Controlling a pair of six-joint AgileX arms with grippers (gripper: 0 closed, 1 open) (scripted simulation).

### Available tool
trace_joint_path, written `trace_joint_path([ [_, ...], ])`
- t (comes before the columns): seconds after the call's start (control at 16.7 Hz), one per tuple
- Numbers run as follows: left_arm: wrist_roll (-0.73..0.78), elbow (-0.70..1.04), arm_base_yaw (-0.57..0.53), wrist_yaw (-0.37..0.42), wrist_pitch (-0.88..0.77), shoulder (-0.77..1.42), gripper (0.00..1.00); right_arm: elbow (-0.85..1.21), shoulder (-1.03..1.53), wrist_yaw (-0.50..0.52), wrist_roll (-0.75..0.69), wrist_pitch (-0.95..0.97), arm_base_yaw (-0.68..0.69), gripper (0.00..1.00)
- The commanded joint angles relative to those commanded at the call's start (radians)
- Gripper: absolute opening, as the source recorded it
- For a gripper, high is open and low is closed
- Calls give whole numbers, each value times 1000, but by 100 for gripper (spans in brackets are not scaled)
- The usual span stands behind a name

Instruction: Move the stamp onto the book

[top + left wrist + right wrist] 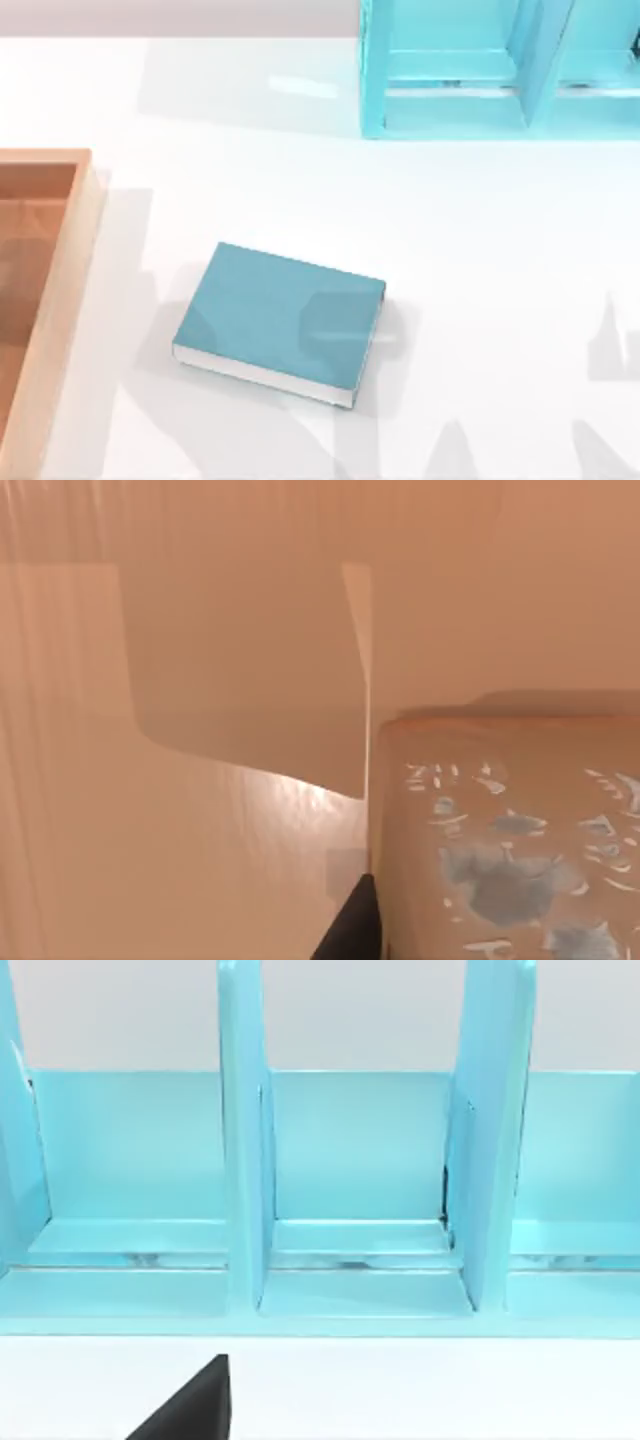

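Book (280, 320) flat on bench (480, 260), cover plain, no title. Stamp (510, 840) beside left tool finger (350, 930), pale mark illegible; grip undeterminable. Shelf (360, 1160) unlabelled.

Rendered tabletop scene: plain white table (480, 250), cyan shelf unit (470, 70), wooden tray (70, 260).

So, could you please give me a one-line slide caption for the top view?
Teal book lying flat mid-table, wooden tray at the left edge, cyan shelf unit at the back right.
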Motion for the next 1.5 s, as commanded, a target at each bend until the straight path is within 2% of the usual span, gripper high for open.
trace_joint_path([
  [0.06,0,0,0,0,0,0,2,0,0,0,0,0,0,100],
  [0.12,0,0,0,0,0,0,0,0,0,0,0,0,0,100],
  [0.72,-2,10,1,3,-8,-5,0,0,0,0,0,0,0,100],
  [1.02,-63,128,19,12,-142,-27,0,0,0,0,0,0,0,100],
  [1.2,-151,222,-74,13,-281,-42,0,0,0,0,0,0,0,100],
  [1.5,-340,370,-333,7,-491,-92,0,0,0,0,0,0,0,100],
])
